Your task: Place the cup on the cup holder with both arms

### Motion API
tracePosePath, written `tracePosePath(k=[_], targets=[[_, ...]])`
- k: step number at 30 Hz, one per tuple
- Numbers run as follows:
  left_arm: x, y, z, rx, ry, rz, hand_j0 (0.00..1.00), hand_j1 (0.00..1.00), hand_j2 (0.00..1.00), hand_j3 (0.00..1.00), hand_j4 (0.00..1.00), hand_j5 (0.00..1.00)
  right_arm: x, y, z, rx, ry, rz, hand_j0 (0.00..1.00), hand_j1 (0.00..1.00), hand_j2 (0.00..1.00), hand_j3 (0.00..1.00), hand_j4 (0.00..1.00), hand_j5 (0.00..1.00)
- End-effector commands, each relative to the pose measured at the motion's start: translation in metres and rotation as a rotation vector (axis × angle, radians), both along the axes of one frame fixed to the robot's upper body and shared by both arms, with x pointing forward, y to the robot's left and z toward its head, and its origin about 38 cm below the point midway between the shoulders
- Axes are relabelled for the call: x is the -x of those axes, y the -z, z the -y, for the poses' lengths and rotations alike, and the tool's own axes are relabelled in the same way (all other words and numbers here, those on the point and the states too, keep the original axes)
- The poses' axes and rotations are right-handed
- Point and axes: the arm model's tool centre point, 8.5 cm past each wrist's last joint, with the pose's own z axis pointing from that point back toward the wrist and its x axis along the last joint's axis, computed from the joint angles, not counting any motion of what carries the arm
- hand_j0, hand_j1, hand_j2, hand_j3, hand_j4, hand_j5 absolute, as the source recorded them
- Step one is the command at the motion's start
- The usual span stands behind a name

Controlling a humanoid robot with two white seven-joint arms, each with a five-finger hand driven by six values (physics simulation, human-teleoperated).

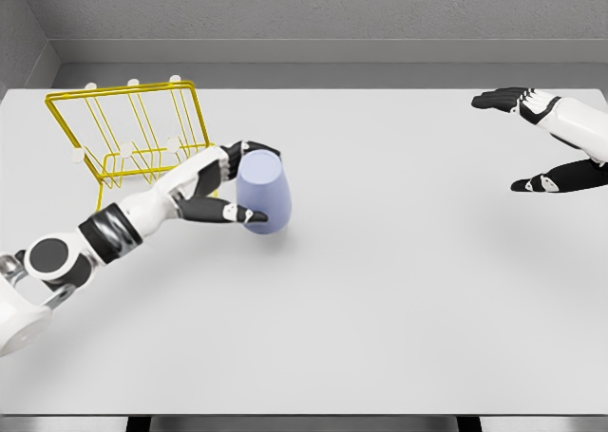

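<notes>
A lavender-blue cup (264, 191) stands upside down on the white table (399, 299), left of the middle. My left hand (239, 183) is closed around its left side, black fingers over the top rim and thumb along the lower front. Just behind and to the left stands the yellow wire cup holder (133, 133), tilted, with white-tipped pegs. My right hand (541, 140) hovers at the far right edge, fingers spread wide and holding nothing, well away from the cup.
A strip of floor separates the table's back edge from a grey wall. The left forearm (123, 225) stretches from the lower left corner toward the cup, passing in front of the holder's base.
</notes>
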Motion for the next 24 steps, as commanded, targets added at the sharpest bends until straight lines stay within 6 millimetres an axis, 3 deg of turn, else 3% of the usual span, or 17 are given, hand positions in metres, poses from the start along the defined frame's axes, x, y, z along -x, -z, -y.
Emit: tracePosePath(k=[1,24], targets=[[-0.001,-0.007,-0.004,0.004,-0.006,0.015,0.71,0.71,0.71,0.71,0.71,0.71,0.000,-0.001,0.001,-0.007,0.002,-0.003,1.00,1.00,1.00,1.00,1.00,1.00],[-0.013,-0.053,-0.037,0.034,-0.075,0.125,0.71,0.71,0.71,0.71,0.71,0.71,0.000,0.000,0.001,-0.008,0.003,-0.004,1.00,1.00,1.00,1.00,1.00,1.00]])
